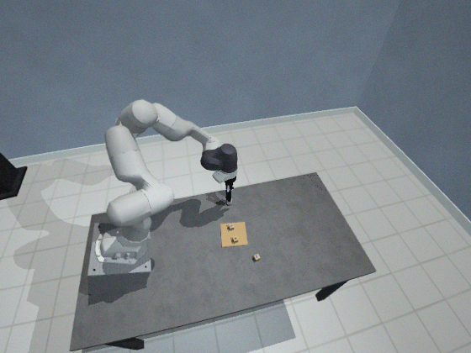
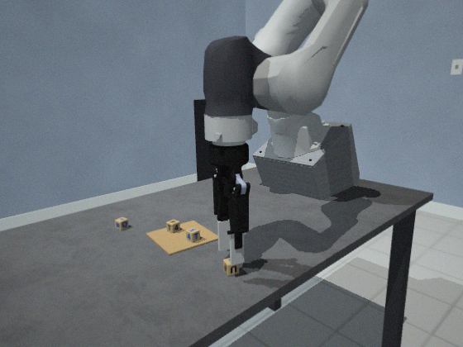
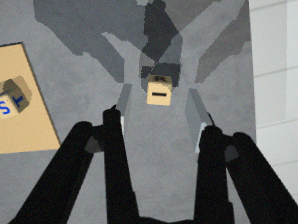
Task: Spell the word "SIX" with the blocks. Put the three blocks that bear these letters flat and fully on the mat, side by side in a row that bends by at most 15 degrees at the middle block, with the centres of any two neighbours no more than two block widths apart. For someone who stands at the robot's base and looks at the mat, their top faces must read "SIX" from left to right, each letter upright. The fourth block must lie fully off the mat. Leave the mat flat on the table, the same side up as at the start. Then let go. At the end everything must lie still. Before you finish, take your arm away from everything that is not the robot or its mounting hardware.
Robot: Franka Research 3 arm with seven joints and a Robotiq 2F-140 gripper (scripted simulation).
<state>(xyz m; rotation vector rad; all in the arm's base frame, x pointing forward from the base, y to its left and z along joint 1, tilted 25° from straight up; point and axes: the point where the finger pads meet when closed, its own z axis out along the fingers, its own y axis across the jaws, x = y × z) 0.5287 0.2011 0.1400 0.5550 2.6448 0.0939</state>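
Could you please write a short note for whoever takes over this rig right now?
Gripper: open, holding nothing, low over a lone block on the table, fingers either side, not touching.
Mat: flat, carrying two blocks; one shows an S.
Another block lies off the mat.
Left: grasp this block, finish the row on the mat, check each letter's facing, release.

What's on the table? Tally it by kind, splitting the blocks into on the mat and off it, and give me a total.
Letter blocks on the mat: 2
Letter blocks off the mat: 2
Mat: 1
Total: 5
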